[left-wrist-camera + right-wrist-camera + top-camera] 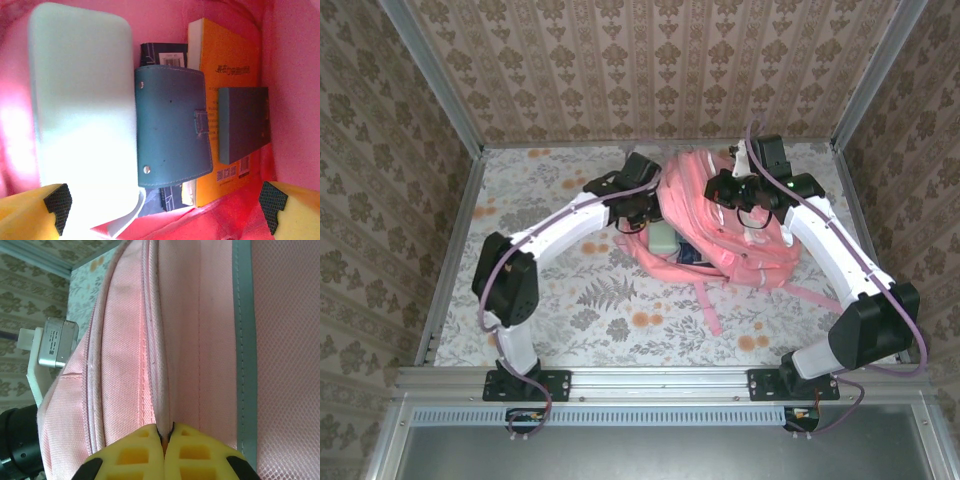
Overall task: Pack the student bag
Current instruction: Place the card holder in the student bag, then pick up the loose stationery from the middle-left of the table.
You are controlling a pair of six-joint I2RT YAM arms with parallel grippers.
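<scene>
Nearest the arms, the flower-patterned table (570,300) lies bare. Beyond it the student bag (740,235), a large pink fabric backpack, rests at the table's middle, toward the far right. The left gripper (165,205) hangs at the bag's open mouth, jaws spread wide, over a pale mint rectangular case (82,115), a teal leather snap wallet (172,125) and an orange paperback book (225,65). The right gripper (165,440) is pressed together, pinching a fold of the bag's fabric.

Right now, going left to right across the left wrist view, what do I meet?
Pale mint case → teal snap wallet → orange book → inner wall of the student bag.
</scene>
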